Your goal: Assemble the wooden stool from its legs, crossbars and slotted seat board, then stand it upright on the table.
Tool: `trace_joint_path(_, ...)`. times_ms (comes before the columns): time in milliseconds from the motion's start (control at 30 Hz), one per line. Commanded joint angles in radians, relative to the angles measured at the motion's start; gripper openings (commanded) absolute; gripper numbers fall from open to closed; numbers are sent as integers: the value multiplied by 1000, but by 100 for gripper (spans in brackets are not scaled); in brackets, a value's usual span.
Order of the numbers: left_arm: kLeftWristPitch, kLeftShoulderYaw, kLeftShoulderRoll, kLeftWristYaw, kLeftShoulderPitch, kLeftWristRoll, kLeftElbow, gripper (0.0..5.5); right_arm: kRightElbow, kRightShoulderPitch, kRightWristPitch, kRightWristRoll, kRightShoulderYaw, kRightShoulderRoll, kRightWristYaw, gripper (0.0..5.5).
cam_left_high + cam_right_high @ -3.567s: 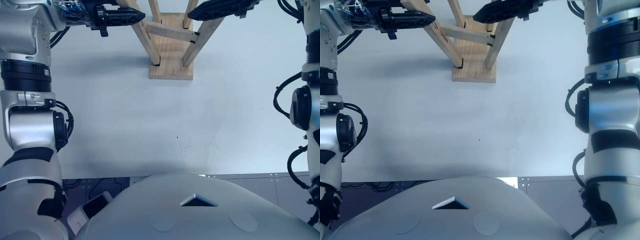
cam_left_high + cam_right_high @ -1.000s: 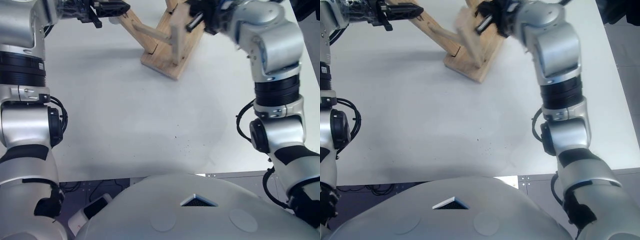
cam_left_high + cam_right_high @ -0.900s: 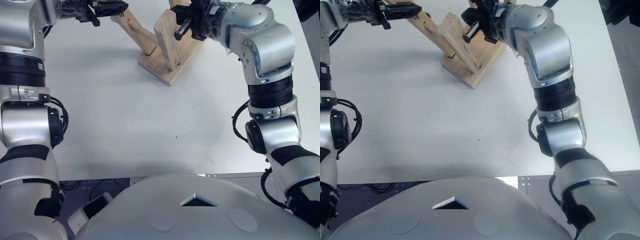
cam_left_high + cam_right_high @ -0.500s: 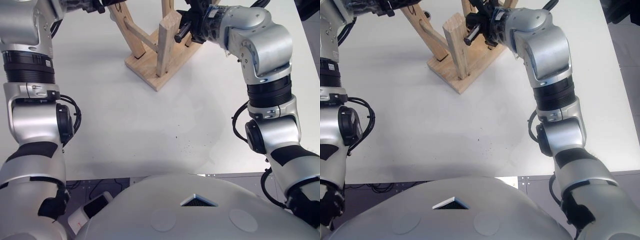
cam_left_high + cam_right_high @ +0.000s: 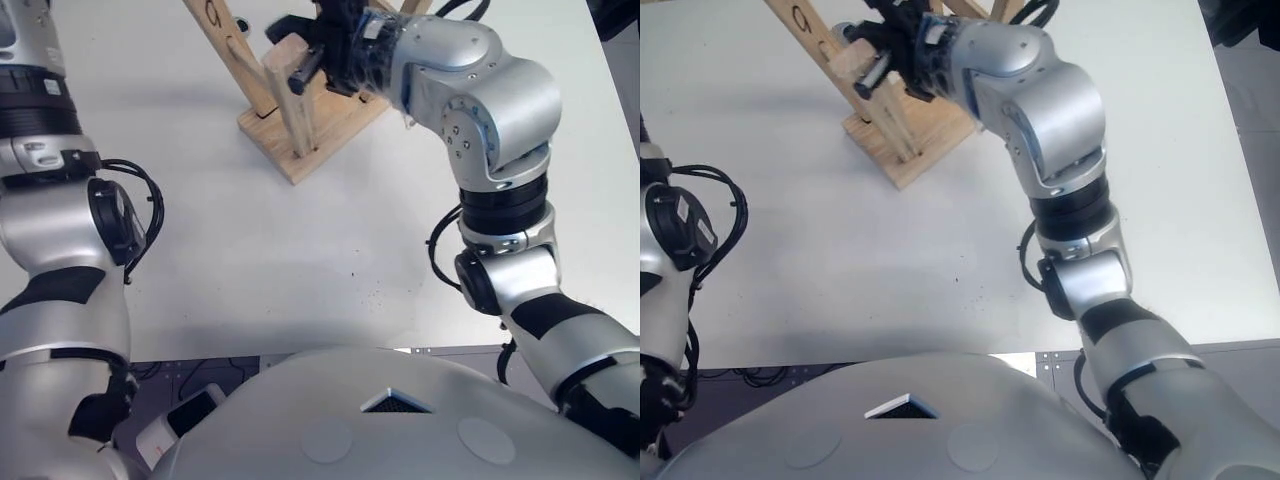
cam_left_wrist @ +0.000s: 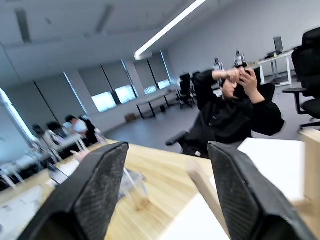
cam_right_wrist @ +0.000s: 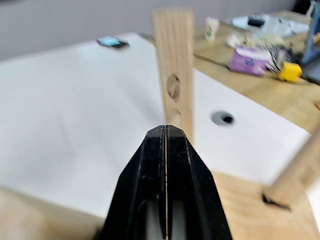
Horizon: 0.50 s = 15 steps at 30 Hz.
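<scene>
Head view: right gripper (image 5: 305, 70) lies by the top end of one leg (image 5: 297, 110) of the upturned stool (image 5: 320, 135), far across the white table (image 5: 300, 260), with broad tabletop nearer. Right wrist view: fingers (image 7: 150, 165) pressed together. Left wrist view: left gripper (image 6: 167, 150) spread wide.

Head stereo pair: set high, looking steeply down and forward over the white tabletop (image 5: 300, 250); shared by both eyes, the upturned stool (image 5: 312, 128), at 12 o'clock in the left eye, nearer 11 in the right. Left wrist: aimed roughly level past the left claw (image 6: 166, 150) into the room (image 6: 75, 45). Right wrist: close behind the right claw (image 7: 165, 132), facing a stool leg (image 7: 173, 65) just ahead, tabletop beyond.
</scene>
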Motion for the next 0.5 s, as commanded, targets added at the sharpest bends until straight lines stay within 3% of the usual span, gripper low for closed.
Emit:
trace_joint_path(33,289,66,106,-80,353,-197,-455,291,-4,-136,-83,20,-211,-23,-94,0)
trace_joint_path(133,505,122,211,-123,646,-309,-708,291,111,-377,-87,166,-530,-138,-137,0)
trace_joint_path(167,555,135,221,-116,724,-339,-772,291,167,-426,-109,158,-561,-210,-128,0)
trace_joint_path(233,618,133,217,-99,833,-386,-872,291,253,-449,-162,116,-548,-311,-93,0)
trace_joint_path(300,650,50,180,-25,890,-361,-937,291,398,-445,-255,55,-518,-370,-88,0)
trace_joint_path(500,555,-207,9,186,828,-156,-770,291,582,-448,-366,30,-491,-377,-90,0)
